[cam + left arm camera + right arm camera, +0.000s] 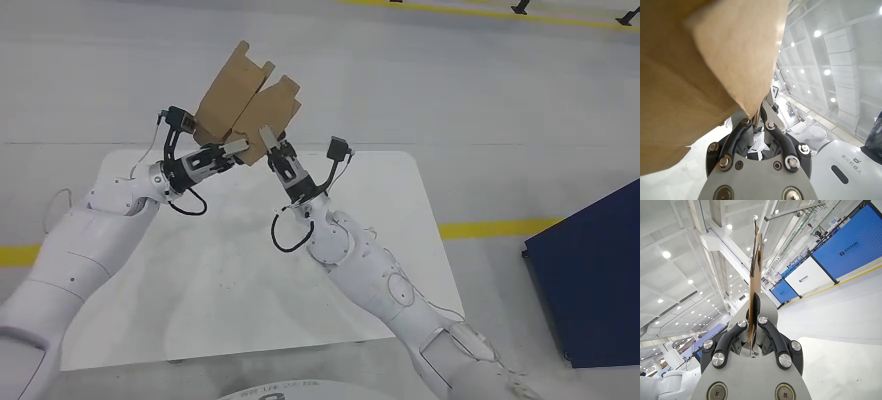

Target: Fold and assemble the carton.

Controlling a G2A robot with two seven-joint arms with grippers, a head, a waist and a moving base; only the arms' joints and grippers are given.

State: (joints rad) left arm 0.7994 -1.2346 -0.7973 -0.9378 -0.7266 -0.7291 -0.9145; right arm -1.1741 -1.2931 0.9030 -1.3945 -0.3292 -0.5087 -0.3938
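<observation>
Brown cardboard, the carton [246,95], is held flat and unopened in the air above the far edge of the white table [380,230]. The left gripper [236,148] is pinched on the lower corner of one panel. The right gripper [271,137] is clamped on the lower edge just beside it, and the right wrist view shows the board edge-on between its fingers [758,305].

Assessment: the opening step is in hand, and no side is squared yet. The next move probably calls for opening the right gripper to let go while the left alone keeps hold of the still-flat carton.
</observation>
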